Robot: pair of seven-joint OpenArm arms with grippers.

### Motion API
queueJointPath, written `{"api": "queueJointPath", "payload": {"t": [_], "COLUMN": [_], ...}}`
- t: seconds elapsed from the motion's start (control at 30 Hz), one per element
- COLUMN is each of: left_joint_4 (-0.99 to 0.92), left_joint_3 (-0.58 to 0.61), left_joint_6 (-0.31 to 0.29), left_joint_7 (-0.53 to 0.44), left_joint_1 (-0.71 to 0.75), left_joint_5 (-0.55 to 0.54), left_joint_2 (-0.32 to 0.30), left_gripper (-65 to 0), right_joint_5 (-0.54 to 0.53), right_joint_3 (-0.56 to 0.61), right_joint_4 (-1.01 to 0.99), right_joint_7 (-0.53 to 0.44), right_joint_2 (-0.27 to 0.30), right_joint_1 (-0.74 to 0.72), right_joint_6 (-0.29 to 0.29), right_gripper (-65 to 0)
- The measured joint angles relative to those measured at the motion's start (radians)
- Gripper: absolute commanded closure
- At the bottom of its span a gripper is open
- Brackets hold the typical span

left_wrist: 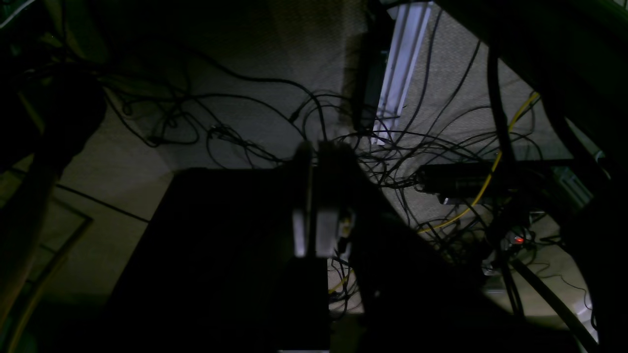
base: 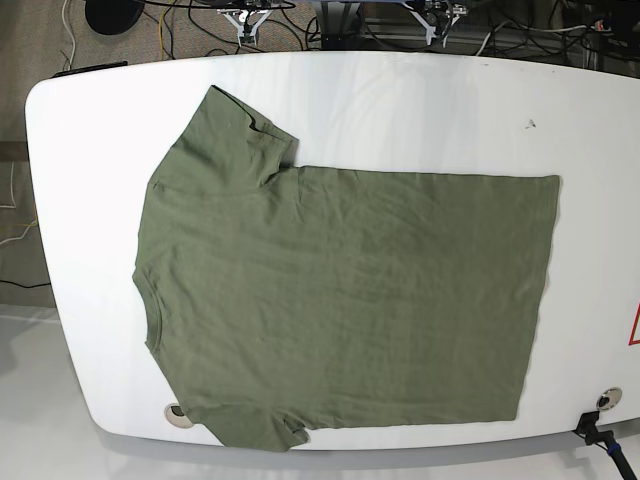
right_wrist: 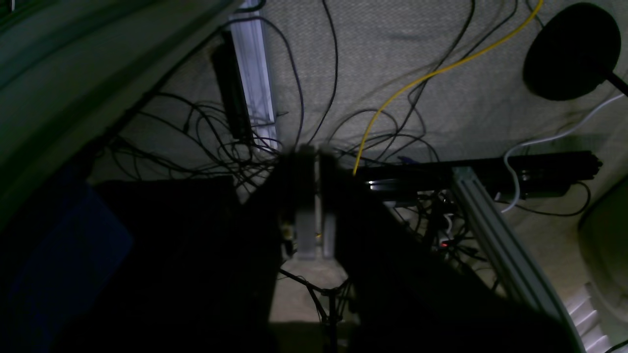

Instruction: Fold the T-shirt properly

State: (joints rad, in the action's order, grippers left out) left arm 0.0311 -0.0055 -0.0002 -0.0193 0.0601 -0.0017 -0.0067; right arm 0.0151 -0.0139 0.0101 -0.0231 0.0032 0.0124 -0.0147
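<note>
The olive-green T-shirt lies spread flat on the white table. Its neck is to the left, its hem to the right, and one sleeve is at the upper left, the other at the lower left by the table's front edge. It does not show in either wrist view. My left gripper and right gripper hang off the table's far side over the floor. Their fingers are together and hold nothing. In the base view they show only at the top edge, left gripper and right gripper.
Many black cables, a yellow cable and aluminium rails lie on the carpet below the grippers. A round black stand base sits on the floor. Two round holes are in the table's front edge.
</note>
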Motion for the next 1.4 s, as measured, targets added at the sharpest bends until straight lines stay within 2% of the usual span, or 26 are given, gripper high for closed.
{"api": "queueJointPath", "payload": {"t": [0.37, 0.57, 0.7, 0.97, 1.03, 1.13, 1.17, 1.2, 1.37, 1.4], "left_joint_4": [0.097, 0.179, 0.196, 0.198, 0.233, 0.31, 0.351, 0.386, 0.595, 0.618], "left_joint_3": [0.002, 0.008, 0.013, 0.01, 0.011, 0.015, 0.015, 0.015, 0.02, 0.022], "left_joint_6": [0.0, 0.003, -0.007, -0.007, -0.008, -0.008, -0.008, -0.007, -0.008, -0.007], "left_joint_7": [-0.022, -0.014, -0.05, -0.076, -0.078, -0.092, -0.119, -0.091, -0.137, -0.117], "left_joint_1": [0.078, 0.161, 0.129, 0.163, 0.191, 0.257, 0.273, 0.29, 0.408, 0.434], "left_joint_5": [0.0, -0.02, -0.019, -0.019, -0.019, -0.019, -0.019, -0.018, -0.023, -0.022], "left_joint_2": [-0.013, -0.021, -0.012, -0.016, -0.018, -0.025, -0.03, -0.032, -0.063, -0.072], "left_gripper": [0.0, 0.0, 0.0, 0.0, 0.0, 0.0, 0.0, 0.0, 0.0, 0.0], "right_joint_5": [0.007, 0.006, 0.007, 0.007, 0.007, 0.007, 0.008, 0.014, 0.011, 0.011], "right_joint_3": [-0.002, -0.002, -0.002, 0.0, 0.0, 0.0, 0.003, 0.003, 0.016, 0.015], "right_joint_4": [0.017, 0.11, 0.101, 0.114, 0.146, 0.221, 0.249, 0.276, 0.461, 0.491], "right_joint_7": [-0.02, -0.02, -0.048, -0.037, -0.053, -0.025, -0.032, -0.045, -0.037, -0.022], "right_joint_2": [0.018, 0.044, 0.032, 0.036, 0.036, 0.035, 0.037, 0.039, 0.053, 0.061], "right_joint_1": [0.027, 0.108, 0.077, 0.105, 0.119, 0.169, 0.187, 0.201, 0.318, 0.344], "right_joint_6": [-0.089, -0.086, -0.102, -0.109, -0.117, -0.117, -0.117, -0.117, -0.121, -0.124], "right_gripper": [-0.8, -0.3, 0.0, 0.0, 0.0, 0.0, 0.0, 0.0, 0.0, 0.0]}}
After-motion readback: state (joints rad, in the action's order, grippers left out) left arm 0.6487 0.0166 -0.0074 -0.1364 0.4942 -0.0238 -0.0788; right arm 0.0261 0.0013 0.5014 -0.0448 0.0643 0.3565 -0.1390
